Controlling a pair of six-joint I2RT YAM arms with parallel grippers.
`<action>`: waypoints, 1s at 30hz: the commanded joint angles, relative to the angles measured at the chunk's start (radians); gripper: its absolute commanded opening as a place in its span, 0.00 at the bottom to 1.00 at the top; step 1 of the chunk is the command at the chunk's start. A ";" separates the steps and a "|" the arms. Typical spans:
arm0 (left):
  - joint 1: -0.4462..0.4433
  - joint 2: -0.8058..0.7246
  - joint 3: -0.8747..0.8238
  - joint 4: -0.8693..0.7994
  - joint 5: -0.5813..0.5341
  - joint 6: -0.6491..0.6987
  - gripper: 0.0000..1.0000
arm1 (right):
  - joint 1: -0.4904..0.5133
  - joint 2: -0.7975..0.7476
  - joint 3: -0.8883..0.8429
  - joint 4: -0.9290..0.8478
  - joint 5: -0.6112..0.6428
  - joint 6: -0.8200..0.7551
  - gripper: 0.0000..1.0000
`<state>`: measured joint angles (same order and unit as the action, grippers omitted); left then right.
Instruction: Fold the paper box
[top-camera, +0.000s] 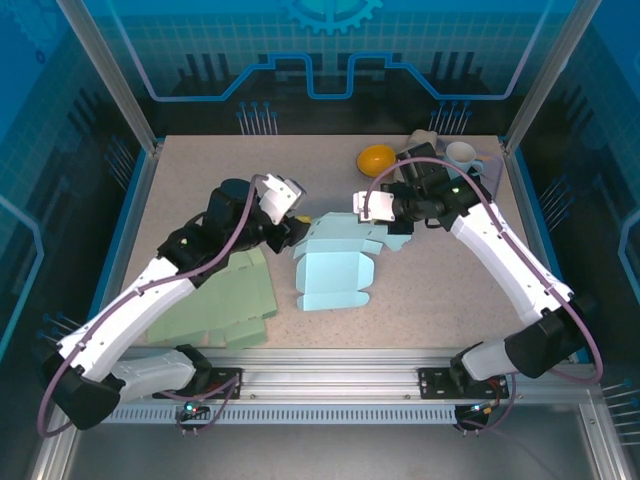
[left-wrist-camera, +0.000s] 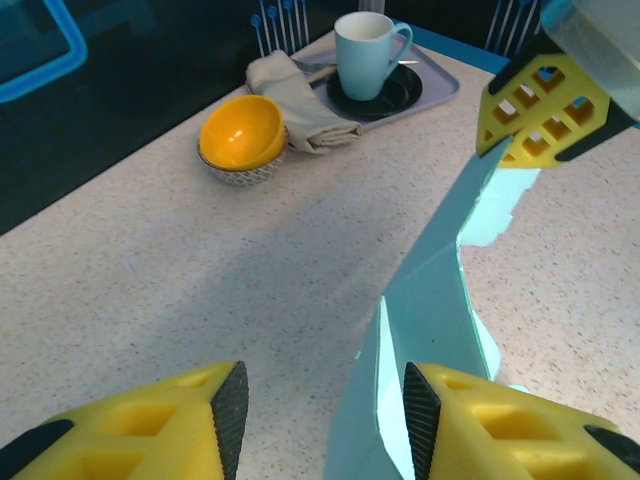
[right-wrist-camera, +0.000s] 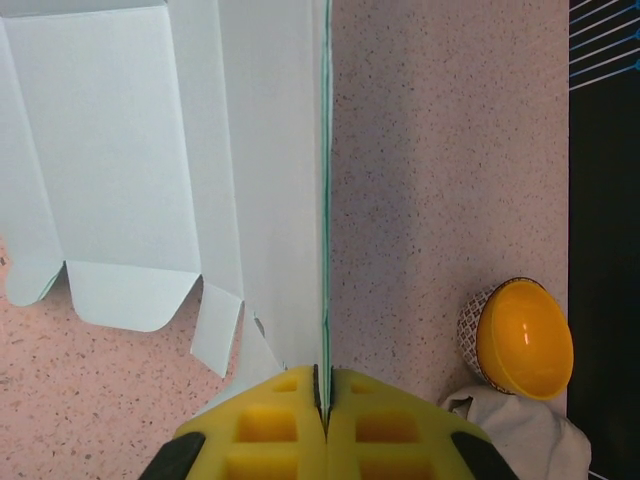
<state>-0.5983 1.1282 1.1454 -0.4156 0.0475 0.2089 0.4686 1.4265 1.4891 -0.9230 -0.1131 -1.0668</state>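
The light blue paper box (top-camera: 335, 268) hangs partly folded above the table's middle, with one panel raised. My right gripper (right-wrist-camera: 323, 376) is shut on the top edge of that upright panel (right-wrist-camera: 270, 170); its yellow fingers (left-wrist-camera: 545, 110) also appear at the top right of the left wrist view. My left gripper (left-wrist-camera: 322, 415) is open at the box's left end (top-camera: 298, 230). The raised panel (left-wrist-camera: 430, 300) runs up between its pads, close to the right pad (left-wrist-camera: 420, 420) and clear of the left one.
A flat green cardboard sheet (top-camera: 222, 298) lies under my left arm. At the back right are a yellow bowl (top-camera: 377, 158), a crumpled cloth (left-wrist-camera: 300, 95) and a mug (top-camera: 462, 153) on a tray (left-wrist-camera: 435, 85). Bare table lies in front of the box.
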 joint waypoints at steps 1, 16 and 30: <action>-0.003 0.019 0.023 -0.020 0.061 -0.016 0.48 | -0.004 -0.013 0.013 0.003 -0.043 0.006 0.00; -0.040 0.106 0.050 0.008 0.115 -0.026 0.51 | 0.022 -0.006 0.015 -0.022 -0.094 -0.016 0.00; -0.050 0.066 0.013 0.067 0.188 0.033 0.40 | 0.090 -0.065 -0.070 -0.047 -0.141 -0.172 0.00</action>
<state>-0.6445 1.2255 1.1637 -0.4221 0.1925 0.2169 0.5194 1.3735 1.4242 -0.9157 -0.1967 -1.1778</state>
